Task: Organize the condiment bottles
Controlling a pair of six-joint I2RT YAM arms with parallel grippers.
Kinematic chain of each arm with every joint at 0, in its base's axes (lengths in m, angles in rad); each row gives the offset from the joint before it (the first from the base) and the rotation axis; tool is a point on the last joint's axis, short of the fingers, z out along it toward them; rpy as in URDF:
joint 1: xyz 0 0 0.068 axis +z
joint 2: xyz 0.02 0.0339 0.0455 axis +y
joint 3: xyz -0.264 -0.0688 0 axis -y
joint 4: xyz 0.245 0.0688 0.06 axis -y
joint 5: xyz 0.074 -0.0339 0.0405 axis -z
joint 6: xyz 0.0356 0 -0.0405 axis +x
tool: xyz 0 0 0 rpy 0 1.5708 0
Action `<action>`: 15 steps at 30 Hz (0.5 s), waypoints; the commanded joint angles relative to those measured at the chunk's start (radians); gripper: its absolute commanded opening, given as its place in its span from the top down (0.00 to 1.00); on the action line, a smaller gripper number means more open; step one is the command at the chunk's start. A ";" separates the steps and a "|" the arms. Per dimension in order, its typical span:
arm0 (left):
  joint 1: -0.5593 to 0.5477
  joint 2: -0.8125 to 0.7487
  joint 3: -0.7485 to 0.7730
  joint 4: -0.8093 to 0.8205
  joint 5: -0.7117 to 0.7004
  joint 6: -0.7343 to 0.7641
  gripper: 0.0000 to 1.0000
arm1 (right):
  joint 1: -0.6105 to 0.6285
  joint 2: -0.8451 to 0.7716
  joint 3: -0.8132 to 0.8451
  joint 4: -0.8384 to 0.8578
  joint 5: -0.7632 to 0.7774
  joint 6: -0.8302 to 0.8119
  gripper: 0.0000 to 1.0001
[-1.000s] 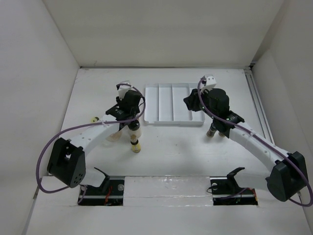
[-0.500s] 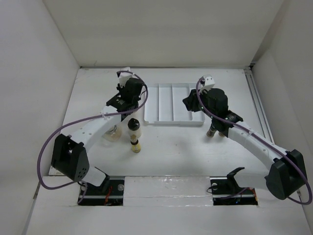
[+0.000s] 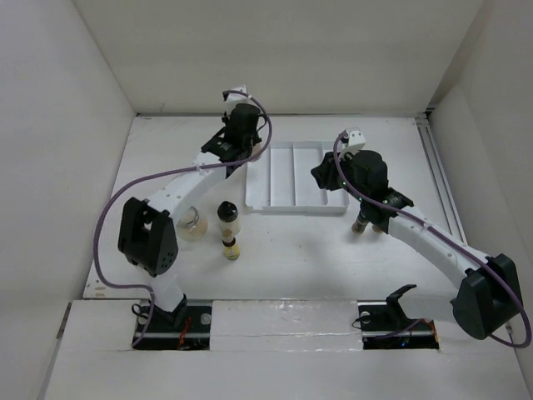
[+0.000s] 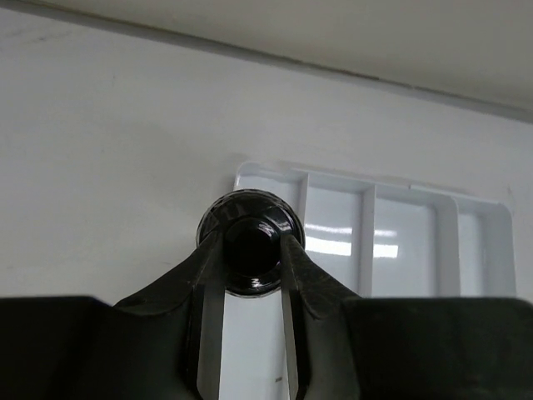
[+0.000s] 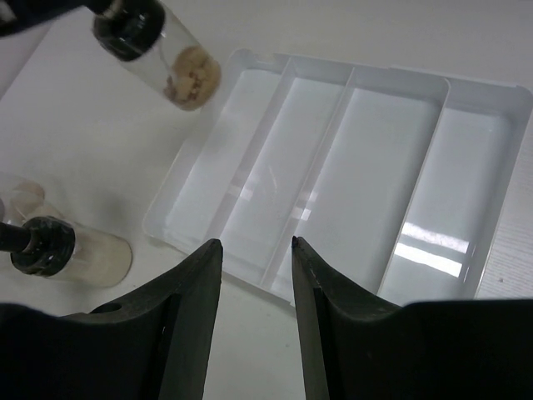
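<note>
My left gripper [image 4: 250, 246] is shut on the black cap of a clear condiment bottle [image 5: 179, 67] with pale contents. It hangs in the air by the far left corner of the white tray [image 3: 296, 200]. From above, that gripper [image 3: 237, 150] is stretched far out. A second black-capped bottle [image 3: 228, 215] stands on the table, with a small yellowish bottle [image 3: 231, 246] standing in front of it and a clear glass jar [image 3: 191, 221] to its left. My right gripper [image 5: 254, 246] is open and holds nothing, high above the tray's right side.
A dark brown bottle [image 3: 362, 223] stands under my right forearm, near the tray's near right corner. The tray's compartments [image 5: 375, 167] hold nothing. White walls close in the table on the left, far and right sides.
My left gripper closed on the black-capped bottle beside the others, then swung it away and right to the tray's far left corner. The right arm stayed put.
</note>
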State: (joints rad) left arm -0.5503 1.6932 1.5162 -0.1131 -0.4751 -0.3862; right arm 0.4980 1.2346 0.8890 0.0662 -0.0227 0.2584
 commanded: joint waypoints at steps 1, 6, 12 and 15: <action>-0.003 0.055 0.085 0.041 0.068 0.020 0.95 | -0.003 -0.003 0.039 0.030 0.007 0.002 0.55; -0.003 0.149 0.151 0.050 0.090 0.038 0.95 | -0.003 -0.003 0.039 0.030 0.007 0.002 0.55; -0.003 0.240 0.211 0.050 0.078 0.058 0.95 | -0.003 -0.003 0.039 0.030 0.007 0.002 0.55; -0.003 0.278 0.236 0.050 0.069 0.067 0.92 | -0.003 -0.003 0.039 0.030 0.007 0.002 0.55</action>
State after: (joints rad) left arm -0.5507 1.9671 1.6852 -0.1234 -0.3843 -0.3405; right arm 0.4980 1.2346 0.8890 0.0666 -0.0227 0.2584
